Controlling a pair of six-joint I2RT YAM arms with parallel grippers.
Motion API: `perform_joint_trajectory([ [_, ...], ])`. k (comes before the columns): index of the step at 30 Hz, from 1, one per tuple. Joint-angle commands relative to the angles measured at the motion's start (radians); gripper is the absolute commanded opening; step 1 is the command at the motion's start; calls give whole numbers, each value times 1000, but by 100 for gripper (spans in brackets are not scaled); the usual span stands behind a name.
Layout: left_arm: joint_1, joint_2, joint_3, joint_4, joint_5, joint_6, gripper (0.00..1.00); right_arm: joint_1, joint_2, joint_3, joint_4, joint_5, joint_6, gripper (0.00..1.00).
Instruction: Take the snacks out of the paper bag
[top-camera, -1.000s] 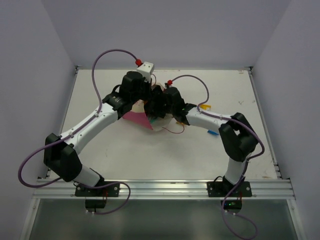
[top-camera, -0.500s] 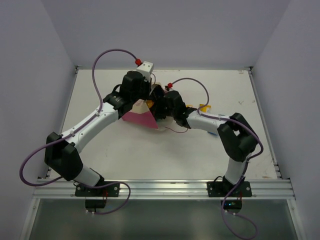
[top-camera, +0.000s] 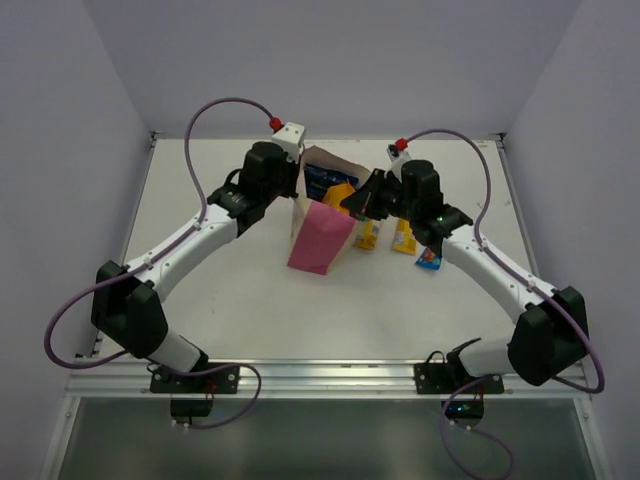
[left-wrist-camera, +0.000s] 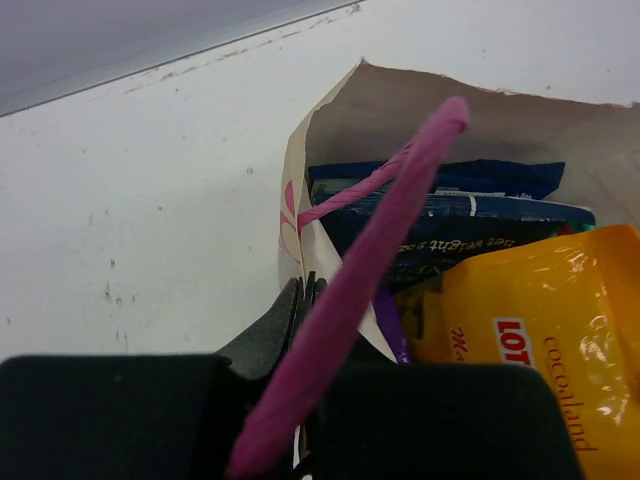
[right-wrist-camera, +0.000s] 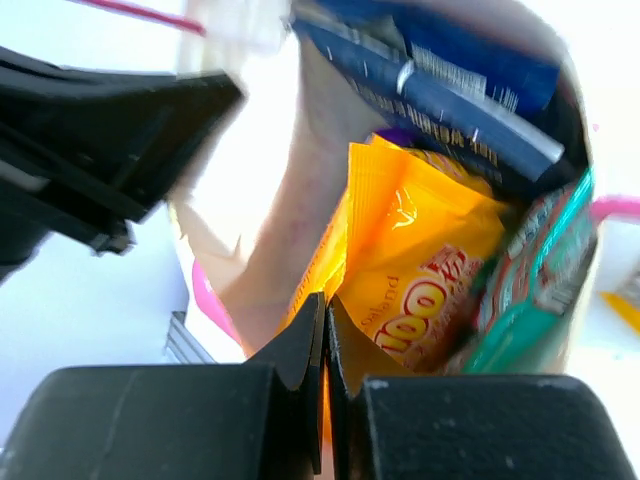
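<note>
The paper bag (top-camera: 320, 240) stands in the middle of the table, pink side toward me and mouth open. My left gripper (top-camera: 296, 196) is shut on its left rim (left-wrist-camera: 300, 215), and the pink cord handle (left-wrist-camera: 385, 245) crosses that view. Inside are two dark blue packets (left-wrist-camera: 440, 195), an orange-yellow packet (right-wrist-camera: 430, 250) and a green one (right-wrist-camera: 535, 290). My right gripper (right-wrist-camera: 326, 318) is shut on the orange-yellow packet's edge at the bag's mouth (top-camera: 340, 192). From above, the right gripper (top-camera: 355, 203) reaches in from the right.
Two small yellow packets (top-camera: 367, 235) (top-camera: 404, 237) and a small blue one (top-camera: 428, 258) lie on the white table (top-camera: 230, 290) just right of the bag, under my right arm. Walls close the table on three sides.
The right gripper closed on the orange-yellow packet and its arm swung up and to the right. The bag went from tilted over to upright, and the small packets beside it came into view.
</note>
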Motion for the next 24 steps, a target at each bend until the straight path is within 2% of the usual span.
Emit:
perform_joint_trajectory([
  [1,22,1,-46,-19,-11,85,0,-37,-35,140,-68,-49,-102,0],
  [6,21,-30,2,-35,11,143,0,-26,115,352,-115,-146,-101,0],
  [11,22,-45,116,-72,-26,188,0,18,256,659,-223,-157,-111,0],
  [18,41,-53,203,-98,-143,251,0,25,273,932,-356,-79,-163,0],
  [24,111,-73,168,-65,-172,321,0,-26,249,1105,-470,-31,-220,0],
])
